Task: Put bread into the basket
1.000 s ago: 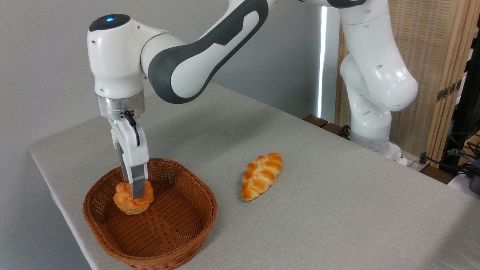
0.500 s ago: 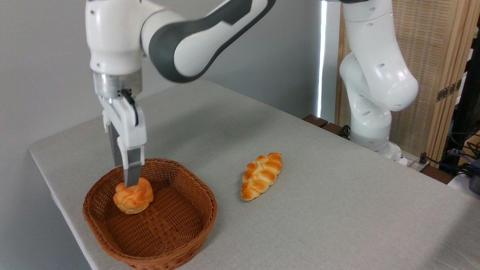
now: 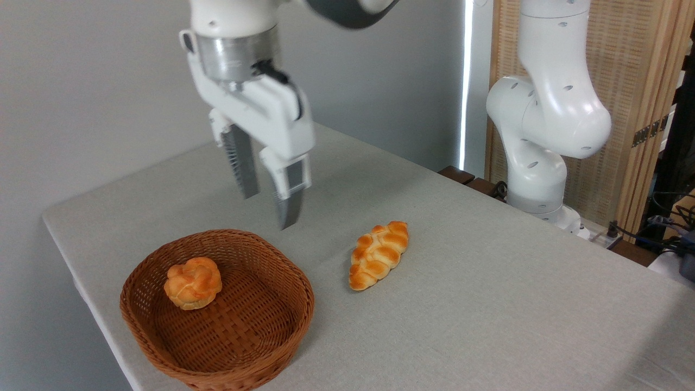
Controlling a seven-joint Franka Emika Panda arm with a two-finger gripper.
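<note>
Two fingers [image 3: 247,163] apart, pointing down, empty.

Long bread [image 3: 379,254]: you see a braided loaf, golden and shiny, lying flat on the table with its ends pointing up-right and down-left.
Table [image 3: 488,304]: you see a pale grey cloth over it, smooth, with one corner at the left.
Wall [image 3: 81,81]: plain grey, behind the table.
Bright strip [image 3: 466,81]: a thin line of light runs down between the wall and the screen.
Screen [image 3: 635,65]: woven and tan, with wooden frames, standing at the right.
Cables [image 3: 668,228]: dark wires lie in a bunch by the right edge, near a black stand.
</note>
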